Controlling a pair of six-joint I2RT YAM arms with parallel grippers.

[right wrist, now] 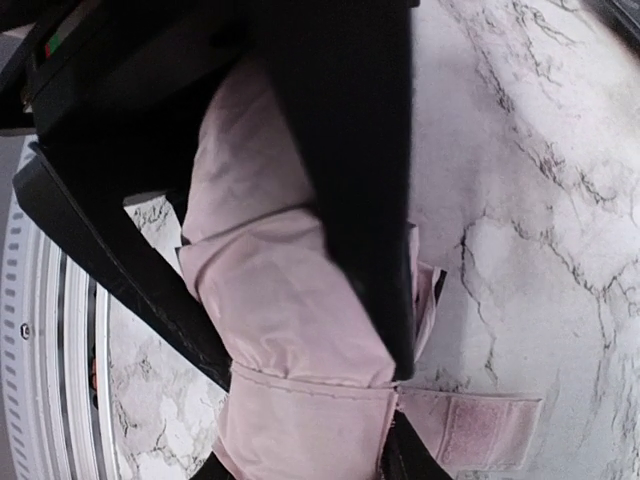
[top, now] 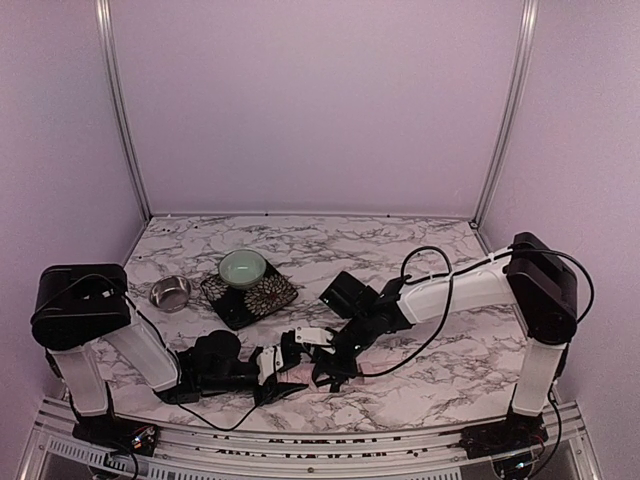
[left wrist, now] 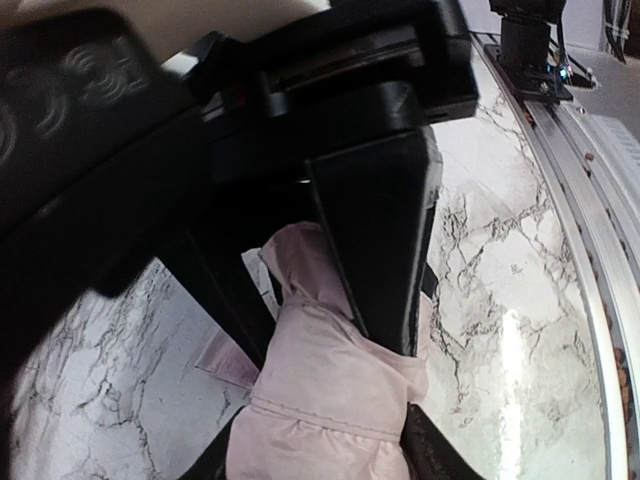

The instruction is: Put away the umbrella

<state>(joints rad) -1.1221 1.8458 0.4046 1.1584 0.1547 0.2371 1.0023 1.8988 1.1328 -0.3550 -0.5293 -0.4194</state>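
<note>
The right gripper (right wrist: 315, 375) clenches the folded pale-pink fabric umbrella (right wrist: 280, 290); the left gripper (left wrist: 335, 350) straddles it, grip unclear. Likely bundling; next, fasten its pink strap (right wrist: 480, 430).

Both arms low and inward, left pincer (top: 283, 358) close beside the clamped right pincer (top: 325, 352).

walls (top: 320, 100): plain pale lilac, back and both sides | posts (top: 122, 110): aluminium, one at each far corner | table (top: 400, 240): white marble with grey veins | near edge: metal rail (top: 330, 452) | light: even, soft
</note>
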